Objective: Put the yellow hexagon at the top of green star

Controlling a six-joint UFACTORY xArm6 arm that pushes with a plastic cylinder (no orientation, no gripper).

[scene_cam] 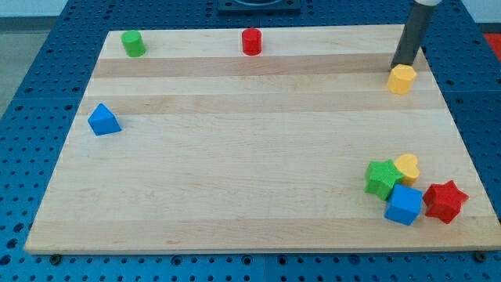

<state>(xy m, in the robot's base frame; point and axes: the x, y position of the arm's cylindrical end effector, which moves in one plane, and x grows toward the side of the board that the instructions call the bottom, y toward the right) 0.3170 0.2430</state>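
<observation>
A pale wooden board (250,157) lies on a blue pegboard. Landmark: the green star (381,178), low at the view's right. The yellow hexagon (401,79) sits well above it, slightly right; my tip (400,66) touches the hexagon's top edge. There are no jaws, only a rod. A yellow heart (408,166) touches the star's upper right side, crowding the goal spot. The hexagon looks light, stiff and easily slid; I judge a centred push avoids spinning. It has no long axis or clear heading.

Yellow hexagon (401,79), green star (382,178), pale striped wooden board (235,157)
</observation>
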